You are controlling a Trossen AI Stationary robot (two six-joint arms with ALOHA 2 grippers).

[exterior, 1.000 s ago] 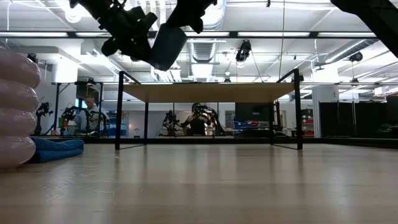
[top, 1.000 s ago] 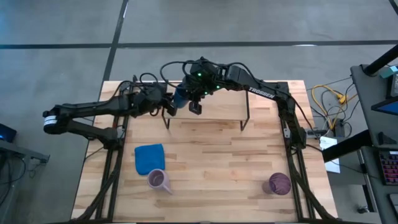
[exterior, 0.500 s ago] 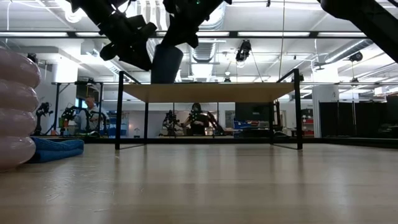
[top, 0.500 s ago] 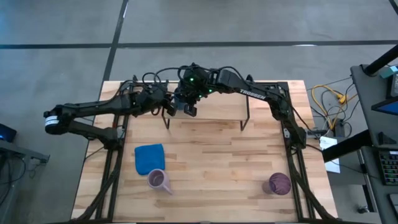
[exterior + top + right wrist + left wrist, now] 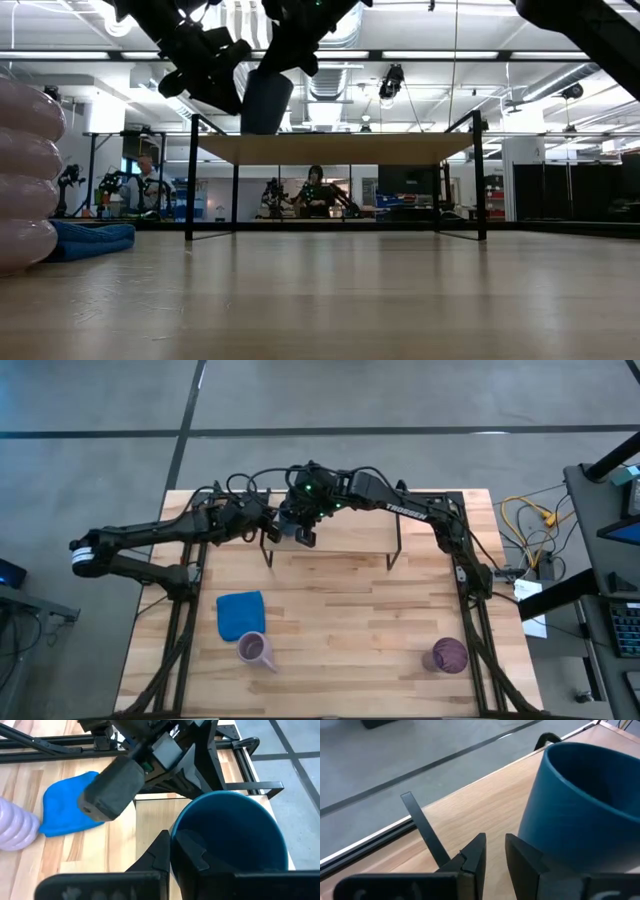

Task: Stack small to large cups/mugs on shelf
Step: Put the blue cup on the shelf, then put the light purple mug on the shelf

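Observation:
The small dark blue cup (image 5: 266, 101) is upright at the left end of the shelf (image 5: 340, 150), its base level with the board's top. My right gripper (image 5: 175, 847) is shut on it. My left gripper (image 5: 494, 851) is just left of the cup (image 5: 580, 805), with its fingers a narrow gap apart and nothing between them. The pale lavender ribbed mug (image 5: 256, 650) lies at the near left of the table. The dark purple tumbler (image 5: 448, 655) stands at the near right. My right gripper pinches the cup's rim (image 5: 176, 827), with one finger inside the cup and one outside. The fingers come from above, slanting down. The cup is upright with its mouth up. I cannot tell whether its base rests on the shelf board or is just above it.
A flat blue cloth (image 5: 240, 614) lies on the table beside the lavender mug. The shelf board (image 5: 350, 538) stands at the far middle on thin black wire legs (image 5: 189, 180). The two arms are close together over its left end.
My right gripper has lowered the blue cup at the shelf's left end. The cup has turned from tilted to upright. In the last half second it has kept still.

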